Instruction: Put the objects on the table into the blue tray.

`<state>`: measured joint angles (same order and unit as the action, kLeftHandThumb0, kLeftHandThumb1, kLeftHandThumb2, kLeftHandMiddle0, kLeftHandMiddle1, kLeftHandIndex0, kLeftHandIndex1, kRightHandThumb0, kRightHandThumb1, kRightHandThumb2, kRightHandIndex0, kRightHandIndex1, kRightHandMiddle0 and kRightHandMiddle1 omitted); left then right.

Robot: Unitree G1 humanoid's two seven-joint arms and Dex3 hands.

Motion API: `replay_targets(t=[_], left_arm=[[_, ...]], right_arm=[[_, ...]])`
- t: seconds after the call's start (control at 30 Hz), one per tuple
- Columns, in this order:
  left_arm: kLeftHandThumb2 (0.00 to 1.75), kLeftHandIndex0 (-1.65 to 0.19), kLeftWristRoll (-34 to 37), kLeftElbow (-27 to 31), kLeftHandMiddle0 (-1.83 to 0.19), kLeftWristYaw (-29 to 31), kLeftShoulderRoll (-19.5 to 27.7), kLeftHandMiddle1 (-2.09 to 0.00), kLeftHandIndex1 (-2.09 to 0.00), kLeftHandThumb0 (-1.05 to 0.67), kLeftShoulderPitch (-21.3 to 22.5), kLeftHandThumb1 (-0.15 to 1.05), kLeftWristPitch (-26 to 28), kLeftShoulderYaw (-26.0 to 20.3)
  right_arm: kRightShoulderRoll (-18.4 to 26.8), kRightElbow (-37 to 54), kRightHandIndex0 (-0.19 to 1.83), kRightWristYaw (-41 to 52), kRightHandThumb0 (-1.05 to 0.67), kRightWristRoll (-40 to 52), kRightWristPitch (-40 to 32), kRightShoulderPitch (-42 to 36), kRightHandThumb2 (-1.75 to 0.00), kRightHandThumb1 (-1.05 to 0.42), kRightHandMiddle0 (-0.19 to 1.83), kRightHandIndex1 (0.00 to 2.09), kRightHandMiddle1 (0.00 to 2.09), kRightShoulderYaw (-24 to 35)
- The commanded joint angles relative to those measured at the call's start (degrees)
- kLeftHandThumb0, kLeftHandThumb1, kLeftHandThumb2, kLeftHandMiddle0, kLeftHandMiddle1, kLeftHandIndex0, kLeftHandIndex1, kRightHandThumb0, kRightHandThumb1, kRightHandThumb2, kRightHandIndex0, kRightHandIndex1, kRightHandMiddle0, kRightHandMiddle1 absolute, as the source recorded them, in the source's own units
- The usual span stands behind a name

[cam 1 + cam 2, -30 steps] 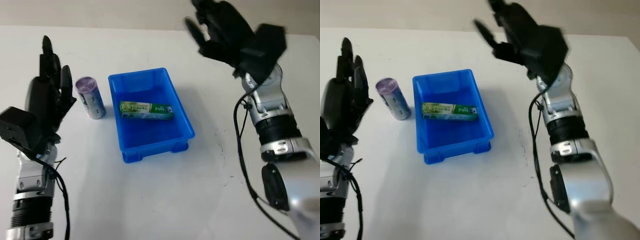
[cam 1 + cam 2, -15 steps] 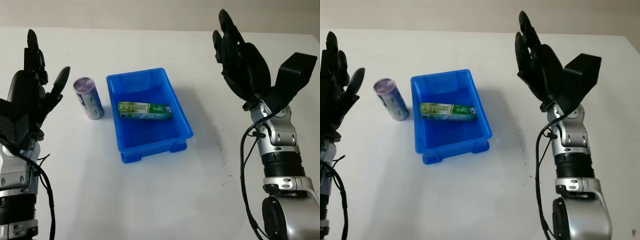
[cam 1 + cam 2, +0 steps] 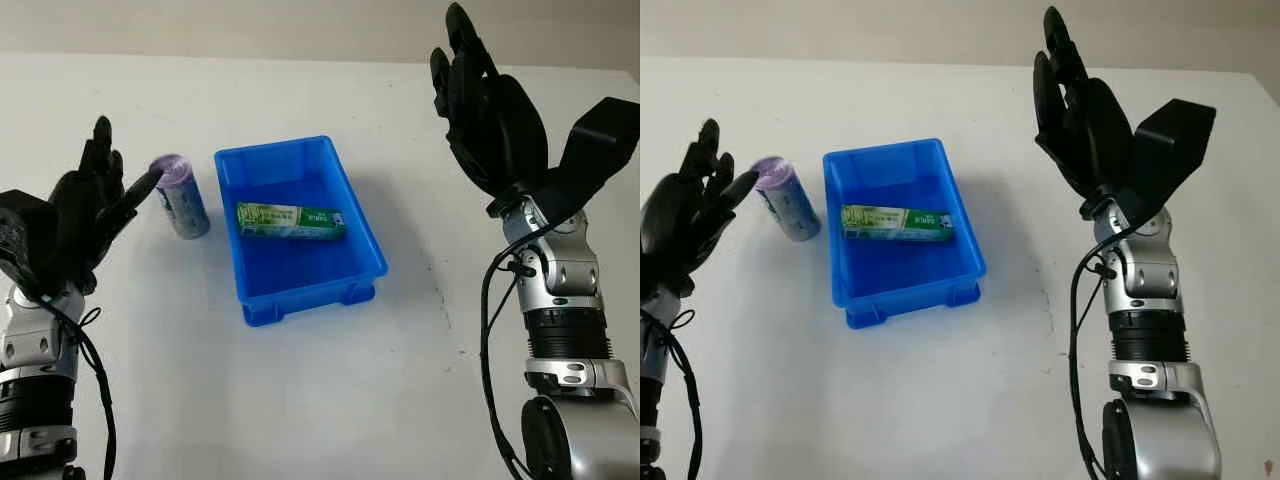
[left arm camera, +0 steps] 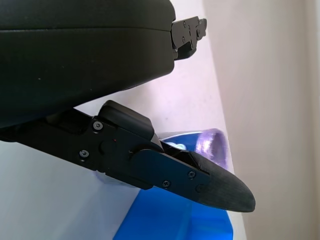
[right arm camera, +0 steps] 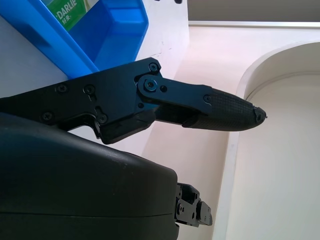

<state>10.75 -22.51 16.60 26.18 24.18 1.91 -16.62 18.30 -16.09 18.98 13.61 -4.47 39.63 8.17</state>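
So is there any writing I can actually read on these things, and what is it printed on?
"DARLIE": on the green box lying in the blue tray, read in the right wrist view.
Smaller print on the same green box: too small to read.
Print on the purple can standing left of the tray: too blurred to read.

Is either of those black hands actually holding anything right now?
No. The left hand is open beside the purple can, not gripping it; the right hand is open, raised right of the blue tray.
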Motion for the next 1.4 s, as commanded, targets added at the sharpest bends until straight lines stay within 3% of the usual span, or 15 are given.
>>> replay_targets(t=[0.0,0.43,0.57,1.03,1.37], left_arm=[[0.07,0.19,1.8,-0.6,0.19,0.4,-1.4,0.0,0.0,-1.0,0.6,1.03,0.9,-0.6],[0.09,0.19,2.8,2.0,0.19,1.8,-0.9,0.0,0.0,-1.05,-2.3,1.04,4.0,-0.5],[0.07,0.19,3.4,1.3,0.19,5.1,-0.3,0.0,0.0,-1.01,-3.1,1.03,2.5,-0.5],[0.04,0.19,1.6,4.8,0.19,6.8,-0.1,0.0,0.0,-0.99,-6.2,0.92,-3.3,0.6],[0.05,0.19,-0.8,5.5,0.19,3.6,-1.9,0.0,0.0,-0.96,-5.7,0.9,-4.6,2.4]], right_arm=[[0.1,0.9,-0.19,0.0,-0.78,-0.2,0.0,0.3,-0.67,-1.05,-0.19,0.0,0.0,0.3],[0.3,-0.3,-0.19,0.4,-0.77,-0.6,0.2,1.6,-0.69,-1.05,-0.19,0.0,0.0,0.4],[0.1,-0.7,-0.19,0.4,-0.77,-0.6,0.2,1.9,-0.68,-1.05,-0.19,0.0,0.0,0.5],[0.3,-1.0,-0.19,0.5,-0.77,-1.4,0.5,1.9,-0.7,-1.05,-0.19,0.0,0.0,0.6],[-0.1,-1.5,-0.19,0.2,-0.76,-1.1,0.9,1.9,-0.69,-1.05,-0.19,0.0,0.0,1.0]])
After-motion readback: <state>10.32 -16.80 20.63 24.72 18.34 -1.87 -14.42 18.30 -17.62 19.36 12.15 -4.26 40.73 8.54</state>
